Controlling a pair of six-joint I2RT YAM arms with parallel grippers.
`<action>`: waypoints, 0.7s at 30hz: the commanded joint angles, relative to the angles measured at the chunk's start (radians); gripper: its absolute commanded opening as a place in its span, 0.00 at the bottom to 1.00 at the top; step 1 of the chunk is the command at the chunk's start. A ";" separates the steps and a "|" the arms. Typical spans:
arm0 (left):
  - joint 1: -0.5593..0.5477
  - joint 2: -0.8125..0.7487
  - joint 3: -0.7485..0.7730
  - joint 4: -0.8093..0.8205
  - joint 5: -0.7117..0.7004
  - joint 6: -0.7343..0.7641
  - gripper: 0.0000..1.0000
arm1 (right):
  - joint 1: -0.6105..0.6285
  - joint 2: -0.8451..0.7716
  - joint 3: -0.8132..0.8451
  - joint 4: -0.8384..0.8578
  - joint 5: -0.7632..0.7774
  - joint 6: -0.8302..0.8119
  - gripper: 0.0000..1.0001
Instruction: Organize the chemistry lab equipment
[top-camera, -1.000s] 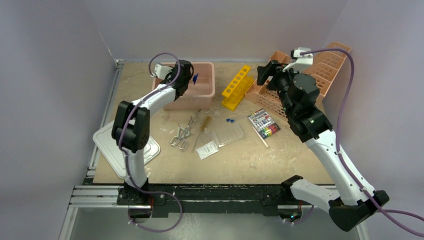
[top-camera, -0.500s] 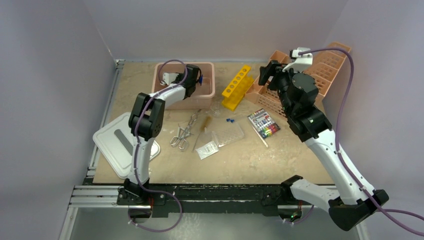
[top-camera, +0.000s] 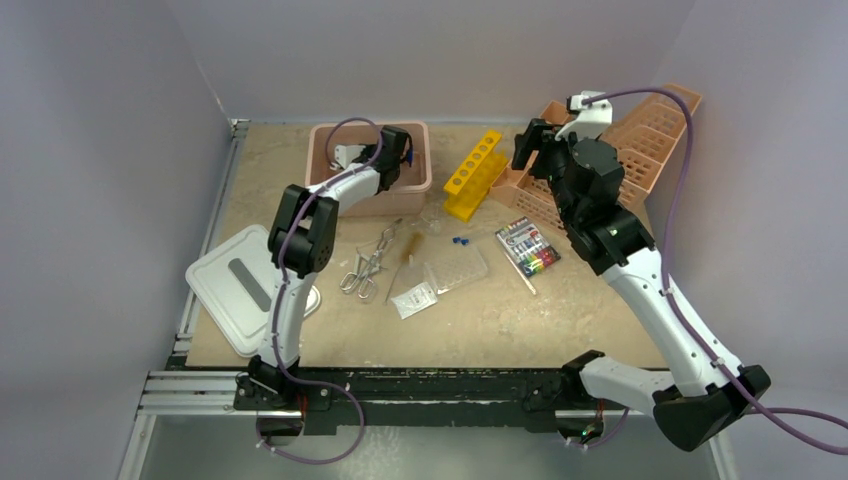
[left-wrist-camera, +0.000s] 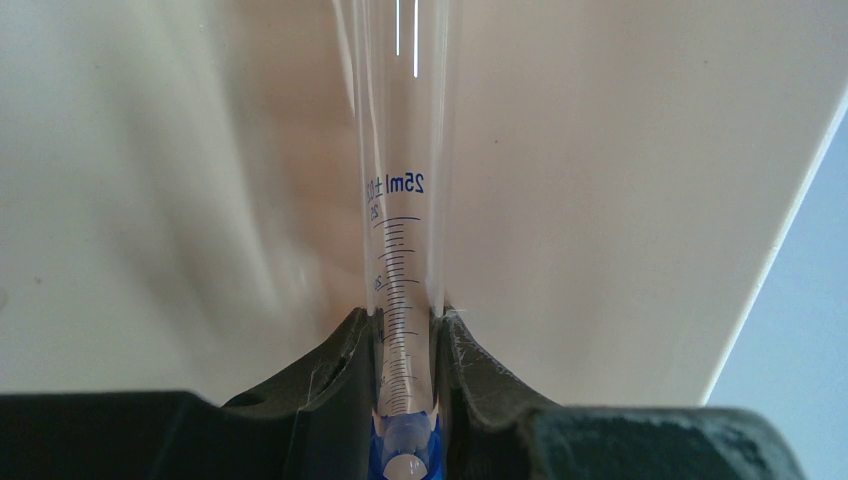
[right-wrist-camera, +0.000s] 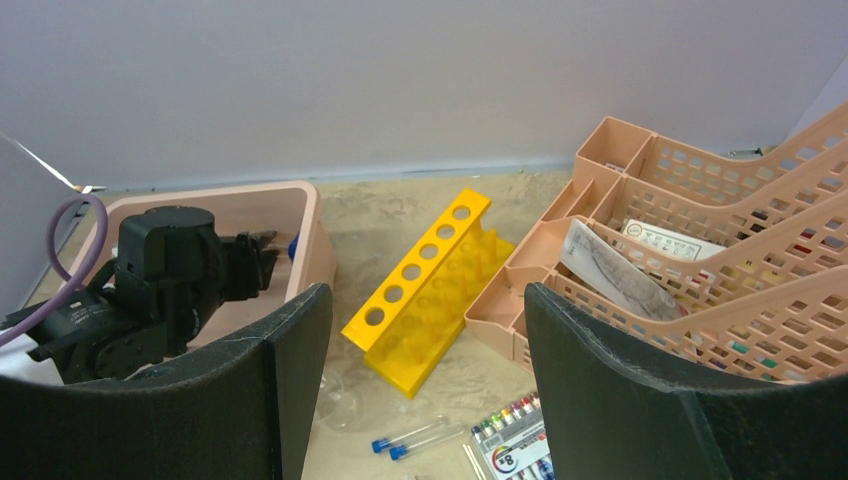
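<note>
1. Tongs (top-camera: 365, 268), a well plate (top-camera: 458, 268), a plastic bag (top-camera: 413, 298) and blue-capped tubes (top-camera: 460, 241) lie on the table (top-camera: 560, 320), between the two grippers and nearer the arm bases than either. The left gripper (top-camera: 400, 152) is inside the pink bin (top-camera: 425, 170). The right gripper (top-camera: 527, 143) hangs between the yellow rack (top-camera: 474, 172) and the tiered basket (top-camera: 625, 150).
2. Left wrist: the gripper pinches a clear graduated cylinder (left-wrist-camera: 400, 250) marked 25ml, just above its blue base (left-wrist-camera: 405, 450). The tube runs straight ahead of the gripper, along the bin's pale wall.
3. Right wrist: the fingers (right-wrist-camera: 270, 380) are spread wide and hold nothing. The rack lies below the gap, the basket beyond the right finger, the bin beyond the left.
</note>
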 joint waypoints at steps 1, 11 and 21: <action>0.003 0.020 0.043 -0.025 -0.029 -0.017 0.18 | 0.004 -0.020 0.034 0.031 0.033 -0.017 0.72; 0.008 0.037 0.033 -0.007 0.004 -0.032 0.34 | 0.003 -0.045 0.029 0.037 0.030 -0.040 0.72; 0.009 -0.001 0.056 -0.040 -0.024 0.054 0.47 | 0.005 -0.066 0.016 0.030 0.040 -0.027 0.72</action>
